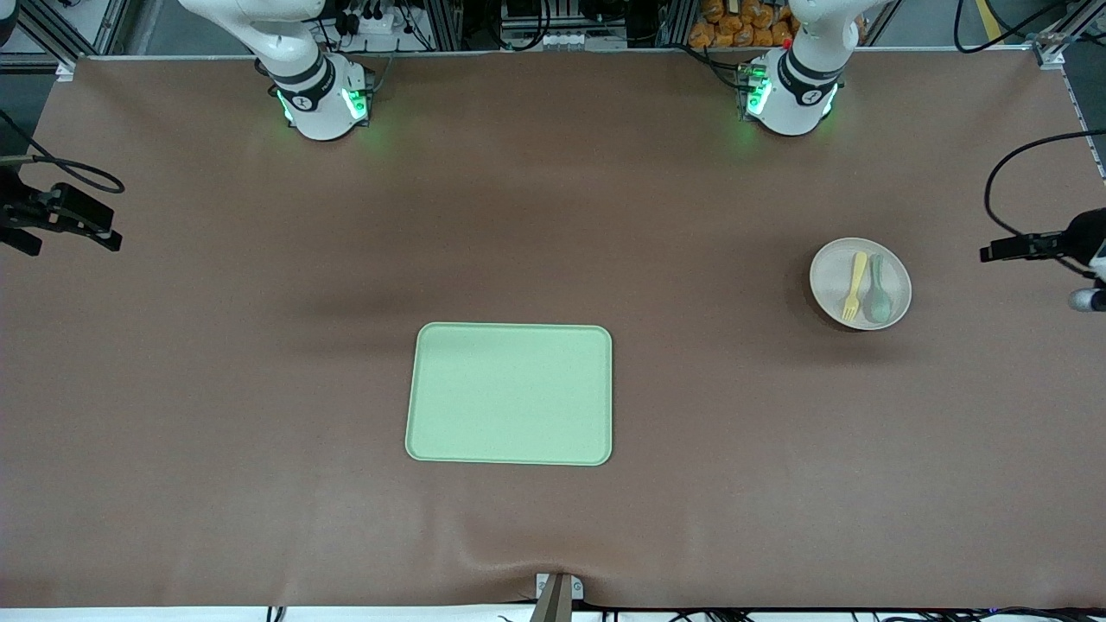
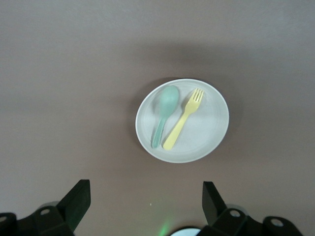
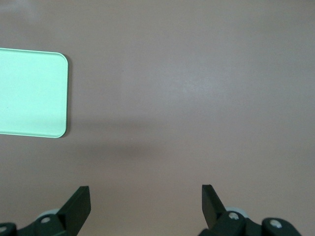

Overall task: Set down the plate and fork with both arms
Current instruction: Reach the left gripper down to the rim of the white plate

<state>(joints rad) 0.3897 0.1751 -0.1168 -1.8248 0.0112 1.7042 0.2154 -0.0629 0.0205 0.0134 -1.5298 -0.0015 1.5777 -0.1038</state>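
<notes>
The small off-white plate [image 1: 861, 283] [image 2: 182, 120] rests on the brown table toward the left arm's end. On it lies the pale yellow fork [image 1: 855, 286] [image 2: 183, 119], side by side with a grey-green spoon [image 1: 879, 288] [image 2: 164, 115]. My left gripper [image 2: 146, 196] hangs high over the table close to the plate, open and empty. My right gripper [image 3: 146, 201] is also open and empty, high over bare table near a corner of the light green tray [image 3: 30, 93]. Both grippers show in the front view; the arms' bases do too.
The rectangular light green tray [image 1: 510, 394] lies mid-table, nearer the front camera than the plate. My grippers and their cables [image 1: 60, 216] [image 1: 1050, 246] hang at both ends of the table. The arms' green-lit bases [image 1: 320, 95] [image 1: 791, 91] stand along the edge farthest from the front camera.
</notes>
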